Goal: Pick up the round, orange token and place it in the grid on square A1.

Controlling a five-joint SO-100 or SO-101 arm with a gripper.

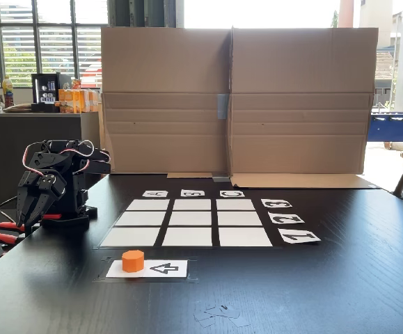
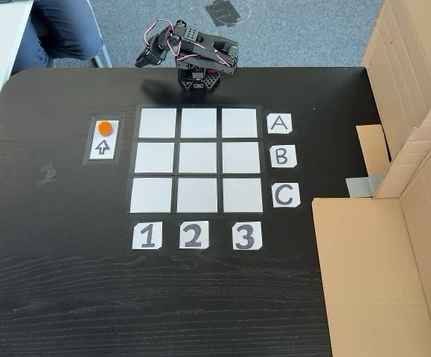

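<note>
One token sits on the arrow card, ready for picking. Square A1 waits bare. The folded gripper is shut.

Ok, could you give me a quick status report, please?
Gripper folded at base, shut. Token on arrow card, untouched. Square A1 free, path clear.

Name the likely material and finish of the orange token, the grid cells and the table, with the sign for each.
Token: probably plastic, matte; uniform bright orange, crisp flat top, no glare.
Grid cells: apparently paper, matte; flat thin white sheets, seemingly under clear film, since a faint glossy border edges them.
Table: black wood or wood-look laminate; visible grain lines, soft sheen from window light.
</note>
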